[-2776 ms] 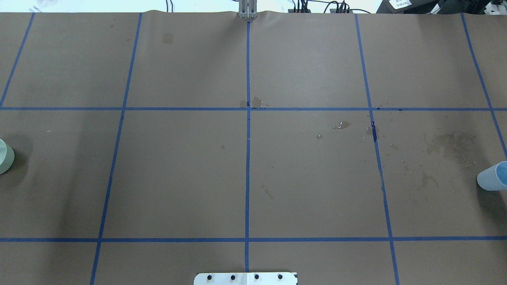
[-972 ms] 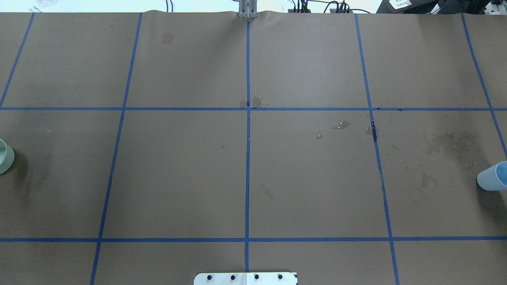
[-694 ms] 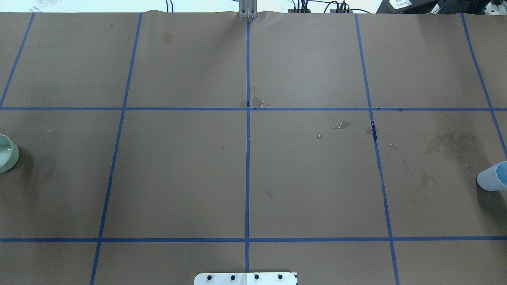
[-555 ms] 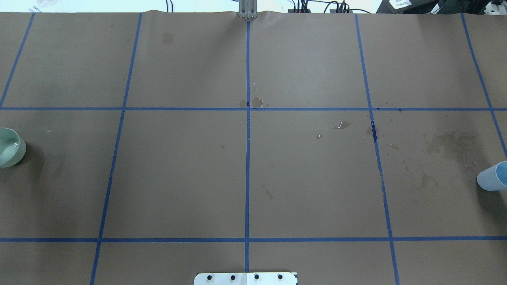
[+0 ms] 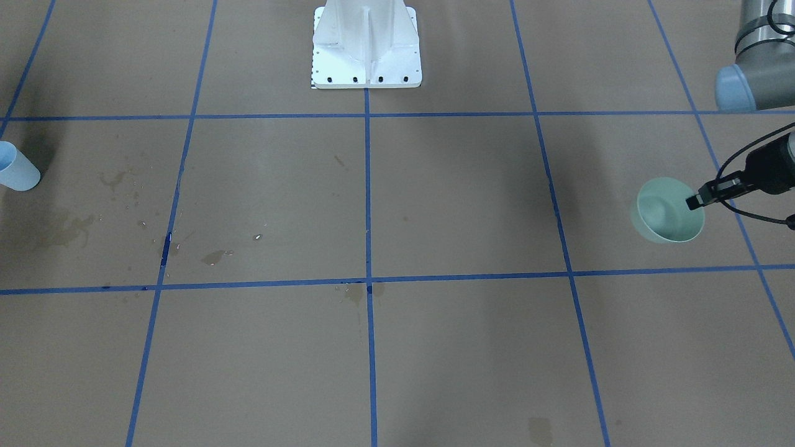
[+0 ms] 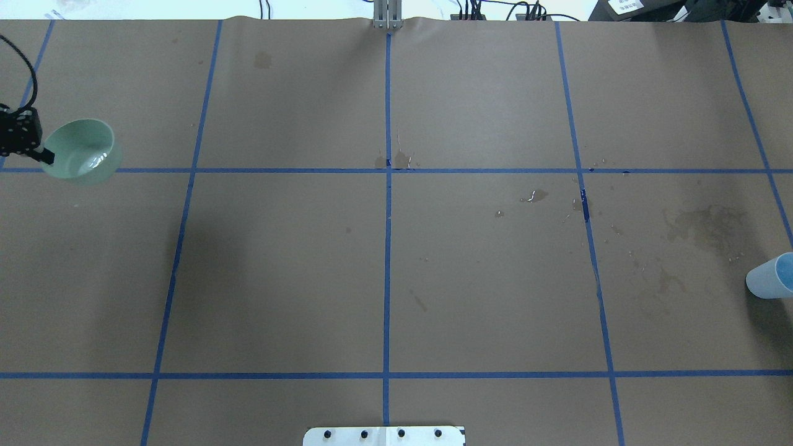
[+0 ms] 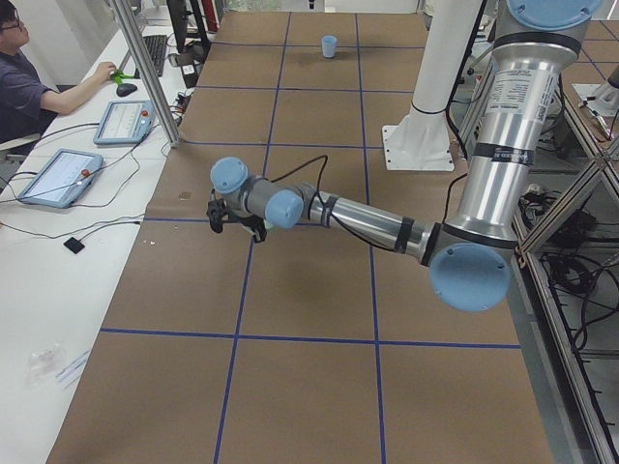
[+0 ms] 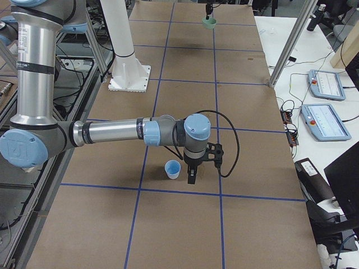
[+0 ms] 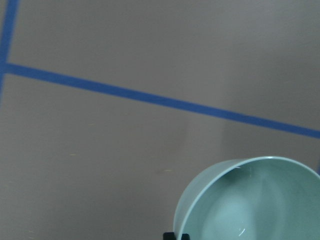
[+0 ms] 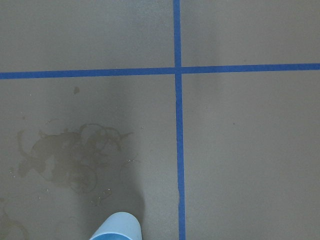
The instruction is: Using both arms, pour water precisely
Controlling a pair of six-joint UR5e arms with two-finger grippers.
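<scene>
My left gripper (image 6: 44,155) is shut on the rim of a pale green bowl (image 6: 80,152) and holds it above the table at the far left of the overhead view. Water (image 6: 94,163) glints inside the bowl. In the front-facing view the bowl (image 5: 666,210) hangs at the right with the left gripper (image 5: 695,201) on its rim. A light blue cup (image 6: 770,277) stands at the right edge. In the exterior right view my right gripper (image 8: 190,177) points down just beside the blue cup (image 8: 173,169); it is open.
Brown paper with a blue tape grid covers the table (image 6: 279,279). Dried stains (image 6: 703,224) and small droplets (image 6: 536,196) mark its right half. The white pedestal (image 5: 366,46) stands at the robot's side. A person (image 7: 29,82) sits at a side desk with tablets.
The green bowl has risen from the table's left edge and moved farther from the robot and inward, with the left gripper now in view on it. The blue cup has stayed put.
</scene>
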